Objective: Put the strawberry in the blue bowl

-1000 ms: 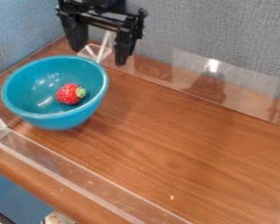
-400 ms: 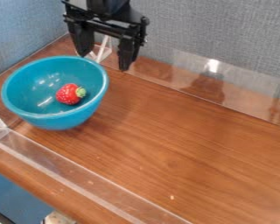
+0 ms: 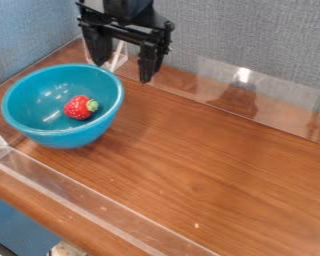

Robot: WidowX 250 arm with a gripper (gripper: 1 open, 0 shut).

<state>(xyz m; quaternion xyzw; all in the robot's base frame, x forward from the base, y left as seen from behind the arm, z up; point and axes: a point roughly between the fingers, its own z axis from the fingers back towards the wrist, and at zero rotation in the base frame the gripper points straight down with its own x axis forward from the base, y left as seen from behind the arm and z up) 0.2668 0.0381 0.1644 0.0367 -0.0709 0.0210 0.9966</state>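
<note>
Claw (image 3: pixel 123 57) hangs near the back of the counter (image 3: pixel 216 140), pointing down with its two dark fingers spread apart and nothing between them — it stands above and behind the blue bowl (image 3: pixel 63 105), clear of its rim. The strawberry (image 3: pixel 80 107) lies inside that bowl, resting on the inner floor toward the right wall, red body up and a bit of green cap showing, so by the look of things the task's aim is already met. What could spoil it from here is mostly the arm itself: a low sweep to the left could clip the bowl's rim with a fingertip and shove or tip the light plastic bowl, rolling the fruit out; a needless dive back into the bowl could do the same. Around the work area runs a low clear plastic barrier (image 3: pixel 250 85) (it catches reflections along the back and front edges), and a blue-grey fabric wall (image 3: pixel 243 35) stands close behind the claw, leaving little room to retreat that way. Otherwise the wooden surface to the right holds no objects in the path of an upward lift.
</note>
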